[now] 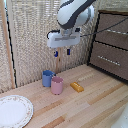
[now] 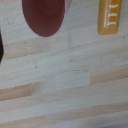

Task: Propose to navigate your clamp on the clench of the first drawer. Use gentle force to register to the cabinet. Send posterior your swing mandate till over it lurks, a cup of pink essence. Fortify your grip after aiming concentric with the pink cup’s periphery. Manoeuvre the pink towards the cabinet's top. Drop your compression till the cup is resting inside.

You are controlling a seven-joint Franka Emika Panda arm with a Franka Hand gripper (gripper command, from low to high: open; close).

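Cabinet [image 1: 111, 42] cut by the exterior view's right edge; only two drawer fronts show. Plate [image 1: 14, 111] clipped at the lower left corner. Blue mug [image 1: 47, 78] partly hidden behind the pink cup [image 1: 57, 85]. Wrist view blurred: pink cup [image 2: 46, 17] and orange object [image 2: 111, 16] both cut by the frame; one dark fingertip seen at the left edge there.

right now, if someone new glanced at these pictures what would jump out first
The bulky white arm fills the top of the exterior view, its tool hanging in the air above the pink cup, which stands beside a blue mug on the pale wooden table. The dark cabinet sits at the exterior view's right, a white plate at its lower left.
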